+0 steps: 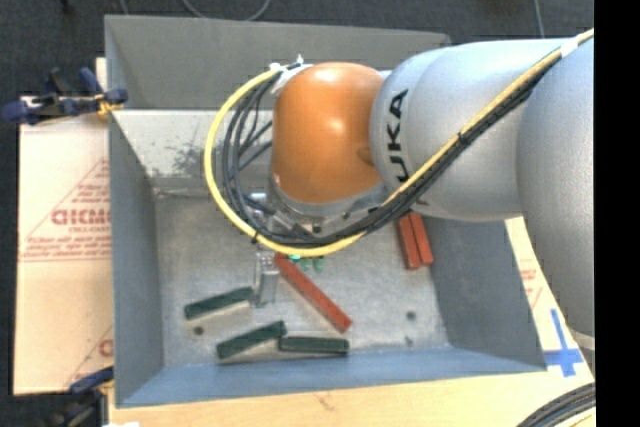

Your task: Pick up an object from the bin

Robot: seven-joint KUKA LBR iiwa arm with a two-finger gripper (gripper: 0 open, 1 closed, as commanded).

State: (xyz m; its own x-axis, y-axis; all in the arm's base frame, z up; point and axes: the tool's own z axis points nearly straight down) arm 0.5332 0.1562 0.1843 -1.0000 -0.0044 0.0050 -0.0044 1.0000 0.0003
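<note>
A dark green flat bar [220,302] lay on the floor of the bin [130,245] toward its lower left corner, slightly tilted, its right end just beside the pincer [265,287]. An orange-red bar [316,296] lay slanted from the pincer's other side down toward the bin's lower edge. A second green bar [250,340] and a third green bar [313,345] lay nearly end to end along that lower edge. Two short orange-red pieces [415,240] lay side by side near the right wall.
</note>
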